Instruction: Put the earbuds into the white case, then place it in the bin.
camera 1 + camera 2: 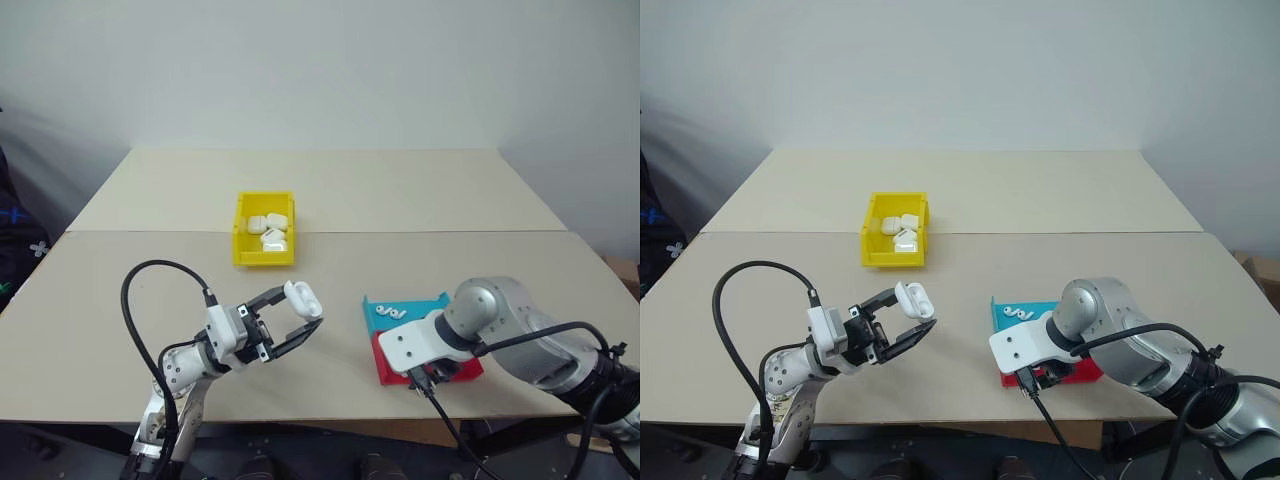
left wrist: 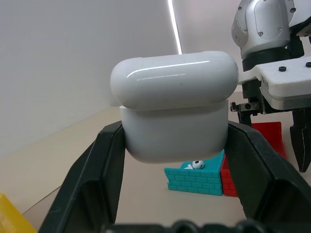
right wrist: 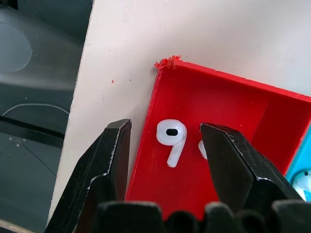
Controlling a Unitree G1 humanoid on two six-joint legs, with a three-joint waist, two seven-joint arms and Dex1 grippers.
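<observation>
A white case [image 2: 175, 107], lid open, is clamped between the fingers of the left tool [image 1: 300, 318] and held above the table [image 1: 420, 190]. The right tool [image 3: 165, 145] is lowered, jaws apart, astride an earbud [image 3: 171, 138] lying in the red tray [image 3: 214, 111], nothing gripped. A yellow bin [image 1: 243, 252] holding other white cases is seen farther back.

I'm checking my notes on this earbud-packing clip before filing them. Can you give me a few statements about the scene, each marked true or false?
1. The left gripper holds the white case above the table. True.
2. The yellow bin is empty. False: several white cases lie in it.
3. The right gripper hangs over the red tray, jaws open around an earbud. True.
4. The teal tray holds no earbuds. False: earbuds lie in it.
</observation>
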